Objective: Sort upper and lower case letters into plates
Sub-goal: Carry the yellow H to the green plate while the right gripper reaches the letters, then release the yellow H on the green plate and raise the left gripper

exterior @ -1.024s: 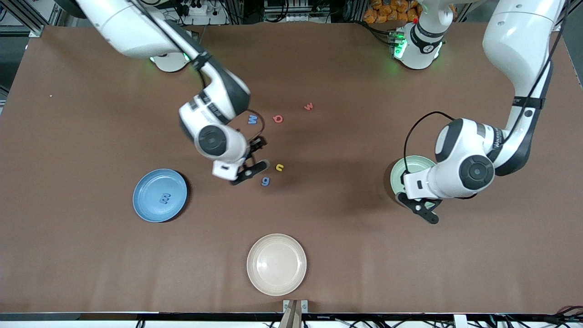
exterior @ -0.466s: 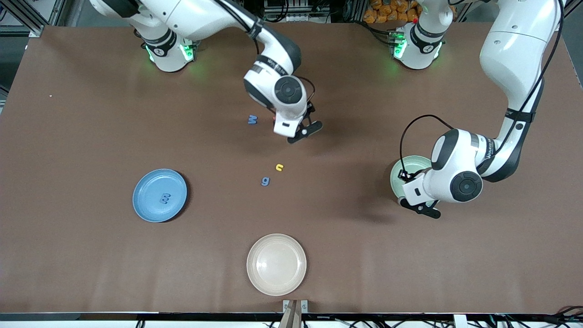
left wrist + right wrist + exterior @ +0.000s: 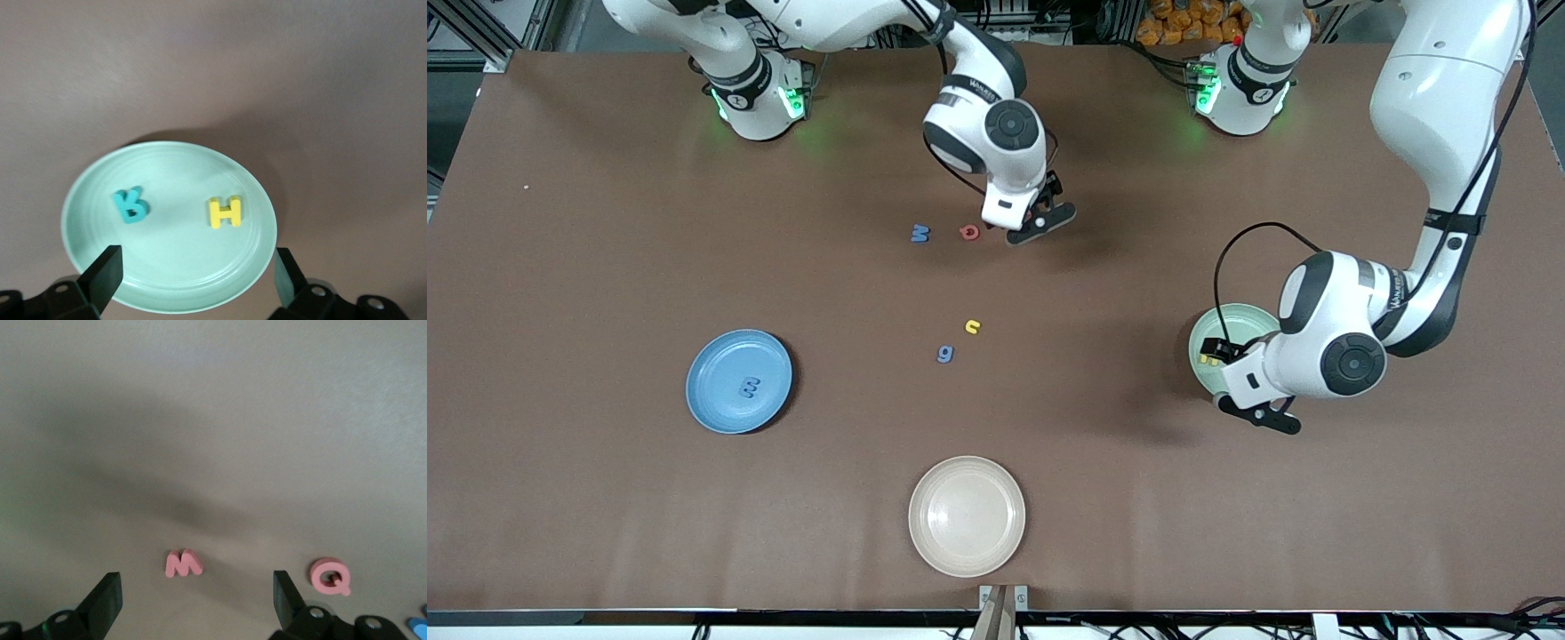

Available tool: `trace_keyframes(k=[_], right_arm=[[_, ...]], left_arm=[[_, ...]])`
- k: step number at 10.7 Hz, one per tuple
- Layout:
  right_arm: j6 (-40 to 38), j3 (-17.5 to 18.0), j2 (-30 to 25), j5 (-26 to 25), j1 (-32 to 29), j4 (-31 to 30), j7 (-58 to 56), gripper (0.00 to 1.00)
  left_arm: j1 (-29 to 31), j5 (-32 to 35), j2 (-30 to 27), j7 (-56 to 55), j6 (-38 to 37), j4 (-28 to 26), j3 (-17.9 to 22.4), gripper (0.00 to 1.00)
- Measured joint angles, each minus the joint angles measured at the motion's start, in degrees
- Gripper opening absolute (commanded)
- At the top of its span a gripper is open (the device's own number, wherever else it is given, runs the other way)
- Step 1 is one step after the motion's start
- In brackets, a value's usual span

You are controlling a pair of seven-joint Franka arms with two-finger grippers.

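Note:
My right gripper (image 3: 1040, 224) is open and empty, low over the table above a small red letter W (image 3: 183, 564), which the front view hides under it. A red Q (image 3: 969, 232) and a blue M (image 3: 919, 233) lie beside it; the Q also shows in the right wrist view (image 3: 329, 576). A yellow u (image 3: 973, 326) and a blue g (image 3: 945, 354) lie mid-table. The blue plate (image 3: 720, 409) holds one blue letter (image 3: 749, 388). My left gripper (image 3: 1258, 415) is open and empty over the mint plate (image 3: 180, 267), which holds a teal R (image 3: 130, 205) and a yellow H (image 3: 225, 212).
A cream-beige plate (image 3: 967, 516) sits near the table's front edge, nearest the front camera. The left arm covers part of the mint plate (image 3: 1240, 320) in the front view. Bare brown table lies between the plates.
My right gripper has swung from beside the blue g and yellow u to over the red W near the Q. My left gripper has shifted only slightly over the mint plate.

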Motion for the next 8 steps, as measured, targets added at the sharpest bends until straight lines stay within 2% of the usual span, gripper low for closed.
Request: trace_keyframes(k=[3,6,8], right_arm=[[6.01,-0.02,-0.06,-2.08,1.31,-3.58,0.36,1.0],[8.41,-0.03,0.18,-6.48,2.1,-6.24,0.52,1.0],[8.52,-0.05,0.8,-7.06,2.22,-6.42,0.52,1.0]], left_arm=[[0.02,6.31,-1.71,0.0,-1.9,4.89,-0.22,1.0],[0.13,6.38,-4.81,0.0,-2.12,6.12,-0.28,1.0],[0.14,5.58,-7.47,0.0,-4.11,6.2,-0.3,1.0]])
